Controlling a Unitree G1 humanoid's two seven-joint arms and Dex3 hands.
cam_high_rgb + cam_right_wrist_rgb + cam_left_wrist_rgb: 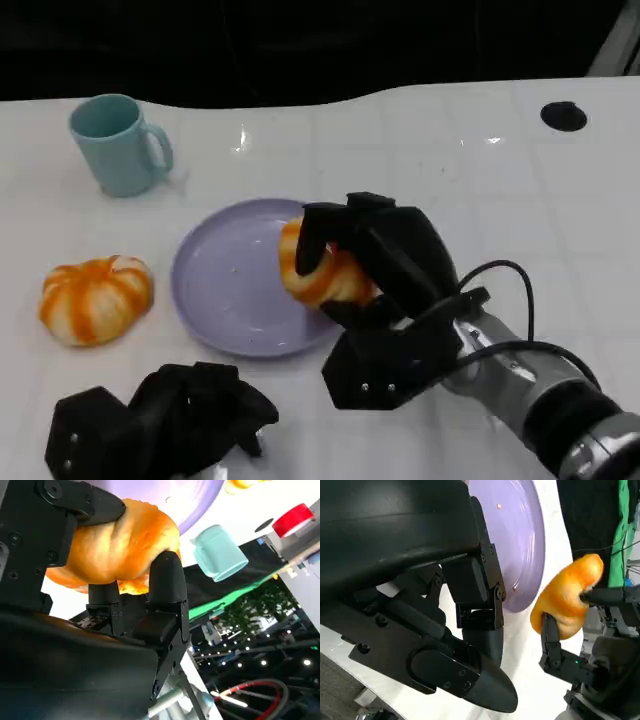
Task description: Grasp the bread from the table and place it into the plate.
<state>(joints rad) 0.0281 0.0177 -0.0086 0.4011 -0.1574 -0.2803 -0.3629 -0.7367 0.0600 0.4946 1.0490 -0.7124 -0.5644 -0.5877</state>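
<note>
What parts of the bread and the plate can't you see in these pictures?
- Bread, head view: its right side sits behind the right hand gripping it.
- Bread, right wrist view: fingers cover its lower part, so I can't tell whether it touches the plate.
- Plate, left wrist view: the left hand blocks one side and the picture's edge cuts off the top.
- Plate, head view: the bread and right hand hide its right rim.

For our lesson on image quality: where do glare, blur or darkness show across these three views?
Head view: small glare spots on the white table and a black background. Left wrist view: the left hand looms dark, and the bread looks slightly soft. Right wrist view: the bread is sharp in the right hand, while the background lights are blurred.
</note>
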